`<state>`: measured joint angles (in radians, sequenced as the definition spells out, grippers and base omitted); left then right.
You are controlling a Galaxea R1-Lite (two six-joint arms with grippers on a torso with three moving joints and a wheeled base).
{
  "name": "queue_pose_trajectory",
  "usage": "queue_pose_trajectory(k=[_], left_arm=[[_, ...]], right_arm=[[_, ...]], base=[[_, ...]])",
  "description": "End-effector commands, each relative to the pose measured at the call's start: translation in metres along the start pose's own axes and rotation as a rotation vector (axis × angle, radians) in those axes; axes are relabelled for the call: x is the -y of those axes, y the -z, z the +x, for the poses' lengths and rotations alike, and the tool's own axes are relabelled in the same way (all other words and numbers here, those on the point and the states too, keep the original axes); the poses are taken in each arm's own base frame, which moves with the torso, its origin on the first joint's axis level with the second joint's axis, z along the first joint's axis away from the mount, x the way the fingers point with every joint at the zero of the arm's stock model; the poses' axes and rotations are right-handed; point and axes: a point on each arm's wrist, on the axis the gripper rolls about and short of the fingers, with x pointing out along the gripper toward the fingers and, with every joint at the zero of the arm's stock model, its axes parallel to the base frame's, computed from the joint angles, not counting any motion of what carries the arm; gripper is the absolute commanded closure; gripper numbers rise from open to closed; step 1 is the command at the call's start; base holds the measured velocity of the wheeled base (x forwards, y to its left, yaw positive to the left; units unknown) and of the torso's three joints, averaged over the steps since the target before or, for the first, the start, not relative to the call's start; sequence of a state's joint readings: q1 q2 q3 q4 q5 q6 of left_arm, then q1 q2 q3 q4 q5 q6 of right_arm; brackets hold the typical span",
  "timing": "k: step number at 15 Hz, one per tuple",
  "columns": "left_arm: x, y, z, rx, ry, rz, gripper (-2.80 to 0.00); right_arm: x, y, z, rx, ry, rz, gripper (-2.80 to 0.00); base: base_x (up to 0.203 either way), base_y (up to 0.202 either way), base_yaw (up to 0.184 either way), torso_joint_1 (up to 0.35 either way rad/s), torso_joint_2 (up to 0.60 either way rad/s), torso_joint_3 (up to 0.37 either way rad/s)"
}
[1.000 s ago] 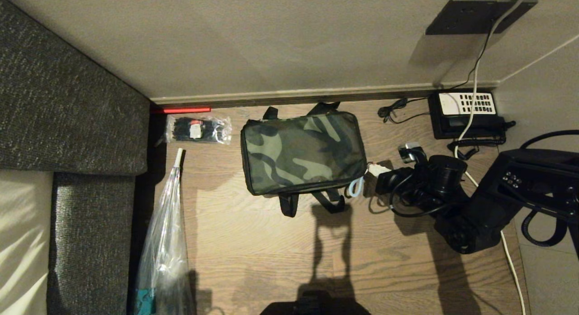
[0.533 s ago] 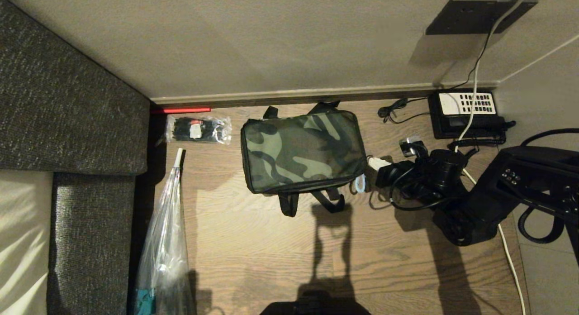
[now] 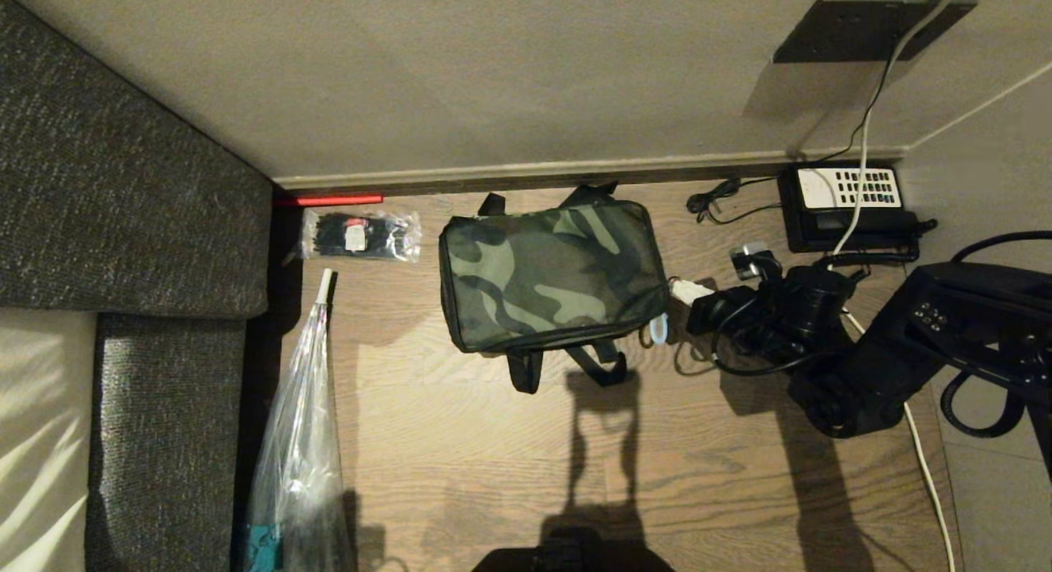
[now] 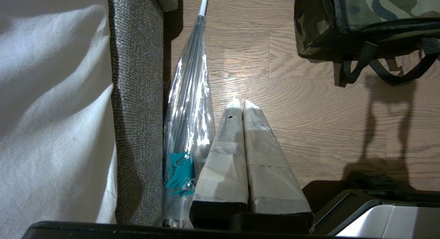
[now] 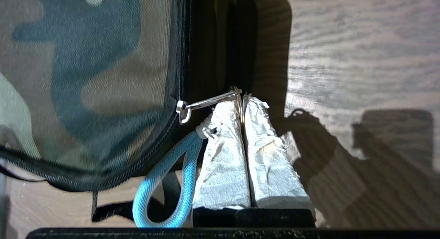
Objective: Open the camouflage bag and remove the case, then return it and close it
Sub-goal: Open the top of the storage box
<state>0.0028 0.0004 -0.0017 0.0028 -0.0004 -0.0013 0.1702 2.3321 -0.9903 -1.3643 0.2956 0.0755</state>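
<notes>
The camouflage bag [image 3: 552, 276] lies zipped shut on the wooden floor near the wall, black straps sticking out at front and back. At its right-hand end my right gripper [image 3: 686, 291] is shut on the metal zipper pull [image 5: 206, 102], which runs from the black zipper line to the taped fingertips [image 5: 223, 112]. A light blue cord loop [image 5: 161, 184] hangs from the pull beside the fingers. The case is out of view. My left gripper [image 4: 240, 103] is shut on nothing and hangs over bare floor, well short of the bag [image 4: 371, 15].
A black telephone [image 3: 846, 206] with a white keypad sits by the wall right of the bag, its cords and a white cable [image 3: 925, 465] trailing past the right arm. A clear-wrapped umbrella [image 3: 300, 440], a packet of black ties [image 3: 359, 235] and a grey sofa [image 3: 123, 186] lie left.
My right gripper has moved a little toward the wall along the bag's right end, taking the zipper pull and blue loop with it. The bag stays shut.
</notes>
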Motion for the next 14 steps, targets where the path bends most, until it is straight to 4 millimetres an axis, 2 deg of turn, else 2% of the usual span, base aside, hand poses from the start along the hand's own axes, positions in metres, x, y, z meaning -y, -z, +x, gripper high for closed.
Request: queue_pose_trajectory(k=[1, 6, 7, 8, 11, 14], left_arm=[[0.0, 0.0, 0.0, 0.003, -0.001, 0.0, 0.0], [0.0, 0.0, 0.0, 0.002, -0.001, 0.0, 0.0], [0.0, 0.0, 0.0, 0.002, -0.001, 0.0, 0.0], [0.0, 0.0, 0.0, 0.002, -0.001, 0.0, 0.0], [0.0, 0.0, 0.0, 0.002, -0.001, 0.0, 0.0], [0.0, 0.0, 0.0, 0.002, -0.001, 0.0, 0.0]], right_arm=[[0.001, -0.003, 0.004, 0.02, -0.006, -0.005, 0.0], [0.0, -0.004, 0.007, 0.027, -0.033, -0.007, 0.0], [0.0, -0.004, 0.007, 0.029, -0.037, -0.008, -1.81], [-0.003, -0.003, 0.006, 0.023, -0.043, -0.008, -2.8], [-0.005, 0.004, 0.001, -0.014, -0.039, 0.017, -2.8], [0.005, 0.013, -0.016, -0.077, 0.002, 0.046, -2.8]], base=[[0.0, 0.0, 0.0, 0.0, 0.0, 0.0], [0.0, 0.0, 0.0, 0.0, 0.0, 0.0], [0.0, 0.0, 0.0, 0.0, 0.0, 0.0], [0.0, 0.0, 0.0, 0.0, 0.0, 0.0], [0.0, 0.0, 0.0, 0.0, 0.0, 0.0], [0.0, 0.0, 0.0, 0.0, 0.0, 0.0]])
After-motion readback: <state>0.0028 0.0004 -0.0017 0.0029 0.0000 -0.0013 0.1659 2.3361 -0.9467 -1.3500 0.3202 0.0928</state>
